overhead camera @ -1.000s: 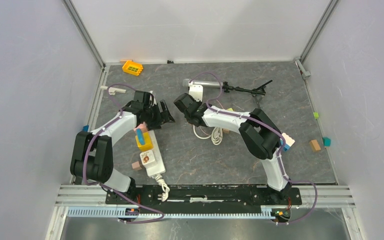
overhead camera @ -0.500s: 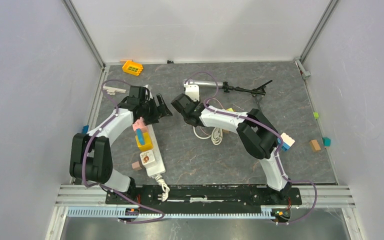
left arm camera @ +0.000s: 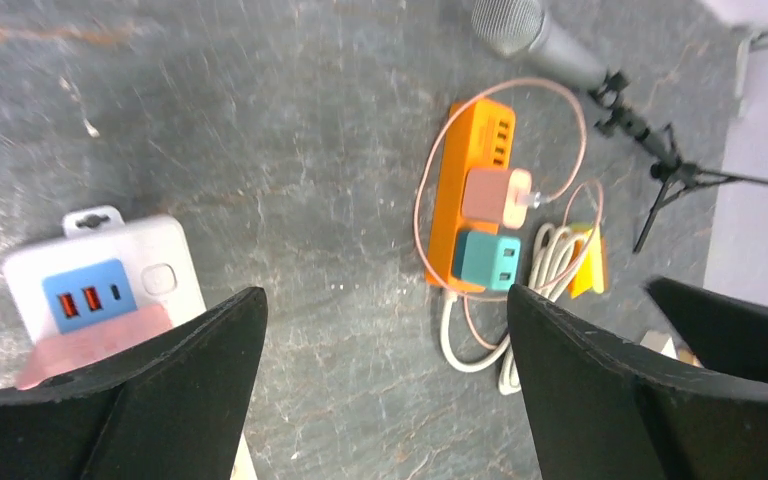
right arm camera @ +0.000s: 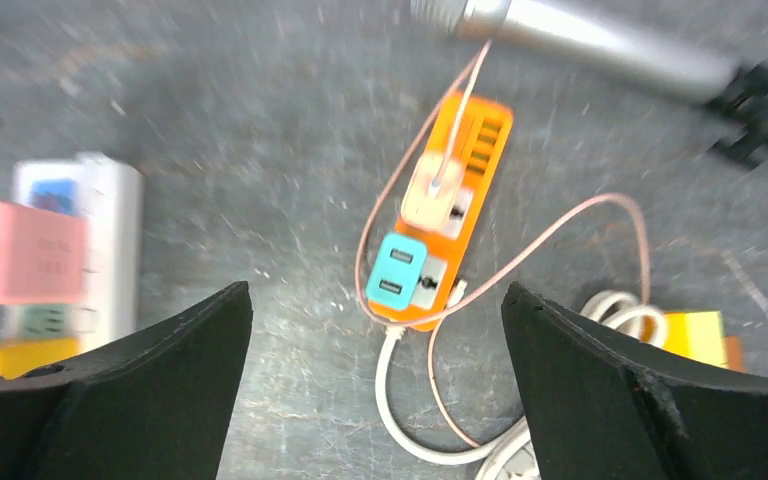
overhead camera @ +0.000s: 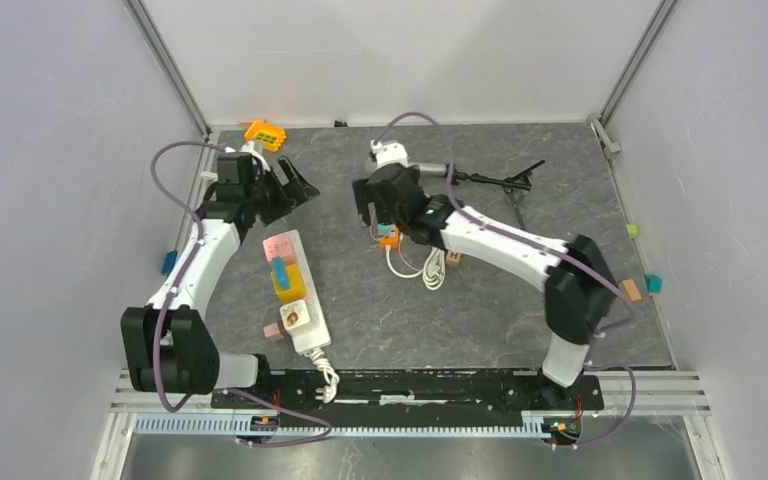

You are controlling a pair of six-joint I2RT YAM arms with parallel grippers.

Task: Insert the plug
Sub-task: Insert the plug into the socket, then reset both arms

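- Overhead, mostly hidden beneath right end effector (right arm camera: 375,290): orange plastic power strip (overhead camera: 389,238).
- Blurred at right wrist: peach square plug (right arm camera: 432,200) seated in that strip, beside teal square plug (right arm camera: 396,272).
- Partly cut off behind left end effector (left arm camera: 385,298): white plastic power strip (left arm camera: 170,250).
- Gaping and empty, both: left stretched toward far-left worktop (overhead camera: 480,320), right poised over orange strip.

left hand (overhead camera: 295,180) spread open over grey stone-look desk (overhead camera: 520,290), beyond long white power strip (overhead camera: 300,300); right hand (overhead camera: 378,215) above small orange power strip (overhead camera: 389,238), coiled white cable (overhead camera: 430,268) beside
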